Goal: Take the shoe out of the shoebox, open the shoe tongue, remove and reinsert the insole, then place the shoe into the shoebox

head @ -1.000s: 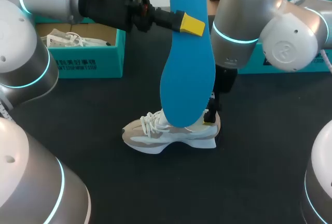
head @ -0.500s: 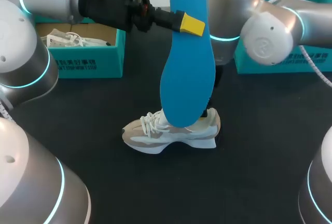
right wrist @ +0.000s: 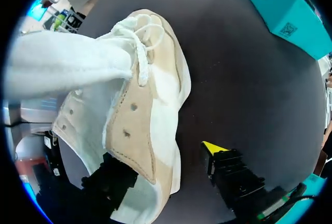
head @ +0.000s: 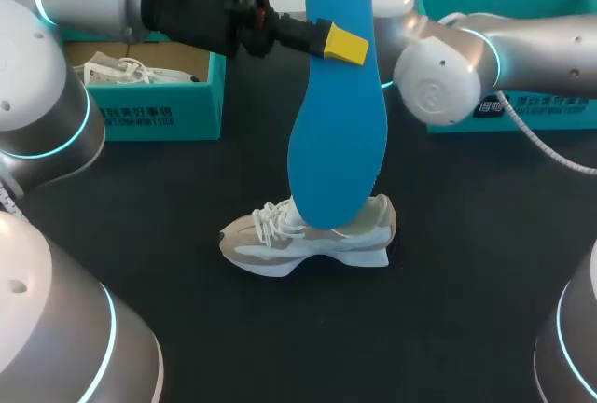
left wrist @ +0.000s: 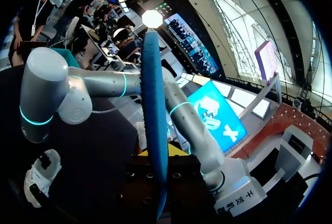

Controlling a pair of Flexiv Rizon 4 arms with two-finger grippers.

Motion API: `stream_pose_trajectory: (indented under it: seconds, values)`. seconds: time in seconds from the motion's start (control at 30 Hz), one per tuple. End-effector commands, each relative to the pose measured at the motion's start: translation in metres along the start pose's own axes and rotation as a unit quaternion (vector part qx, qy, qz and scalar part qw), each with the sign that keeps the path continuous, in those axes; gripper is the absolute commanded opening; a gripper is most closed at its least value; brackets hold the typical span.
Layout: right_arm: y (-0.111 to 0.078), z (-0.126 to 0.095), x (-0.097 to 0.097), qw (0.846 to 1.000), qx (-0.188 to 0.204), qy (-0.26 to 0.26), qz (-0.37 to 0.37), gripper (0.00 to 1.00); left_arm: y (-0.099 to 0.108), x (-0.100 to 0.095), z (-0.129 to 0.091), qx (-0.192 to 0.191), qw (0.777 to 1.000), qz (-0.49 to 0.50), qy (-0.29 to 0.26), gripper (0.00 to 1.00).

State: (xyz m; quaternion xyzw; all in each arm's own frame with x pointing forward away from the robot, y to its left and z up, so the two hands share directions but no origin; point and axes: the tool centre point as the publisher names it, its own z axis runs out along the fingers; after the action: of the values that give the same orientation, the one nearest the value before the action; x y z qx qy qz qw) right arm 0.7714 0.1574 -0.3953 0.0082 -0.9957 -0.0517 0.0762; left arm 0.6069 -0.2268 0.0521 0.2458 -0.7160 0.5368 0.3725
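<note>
Blue insole (head: 336, 123) is out of the shoe and pinched at its edge by my left claw (head: 347, 45). It stands upright, its lower end hanging just over the shoe (head: 308, 235), which sits on the black table (head: 466, 310) below that claw. By my reckoning, taking the shoe from its box and pulling the insole are done (the tongue I take to be opened). Reinserting the insole and boxing the shoe are left.

My right claw (right wrist: 161, 159) has its fingers spread and grips nothing; the shoe's side wall by the heel lies between them, clear of the yellow-tipped one.

Well beyond both claws, the left shoebox (head: 163, 104) and right shoebox (head: 522, 11) carry dark print, one with a square code label. None of it is legible to me.
</note>
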Motion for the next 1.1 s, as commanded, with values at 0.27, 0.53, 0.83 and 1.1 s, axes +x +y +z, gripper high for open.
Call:
stream_pose_trajectory:
  seconds: [0.27,0.53,0.83,1.1]
  values:
    - [0.0,0.003,0.005,1.0,0.007,0.003,0.025,0.0,0.0,-0.001,0.001,-0.001,1.0,0.0,0.0,0.0]
    - [-0.004,-0.013,0.011,0.994,-0.027,0.018,0.108,0.0,0.0,-0.001,0.001,-0.001,1.0,0.0,0.0,0.0]
    - [-0.004,-0.038,0.038,0.939,-0.105,0.008,0.326,0.0,0.0,-0.001,0.001,-0.001,1.0,0.0,0.0,0.0]
    - [0.005,-0.039,0.052,0.863,-0.129,-0.016,0.488,0.0,0.0,-0.001,0.001,-0.001,1.0,0.0,0.0,0.0]
